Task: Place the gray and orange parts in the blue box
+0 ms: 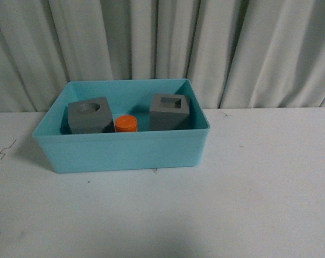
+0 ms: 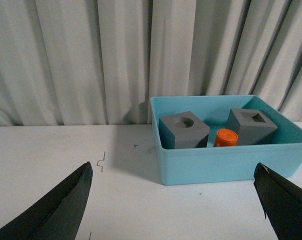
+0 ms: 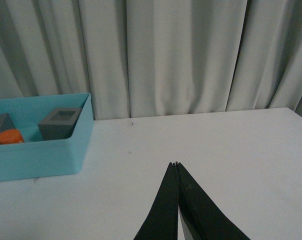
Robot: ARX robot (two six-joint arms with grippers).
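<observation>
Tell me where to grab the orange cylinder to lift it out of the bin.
Come from straight above and pinch the orange cylinder across its round sides near the top. It stands upright between the two gray cubes, and the blue box wall blocks a side approach.

— What sort of place is this?
— A staged test room, like a lab: a bare white surface [image 1: 259,204], scuffed in spots, closed off behind by pale pleated curtains [image 1: 205,48].
— Any household things?
— Only plain training blocks.
</observation>
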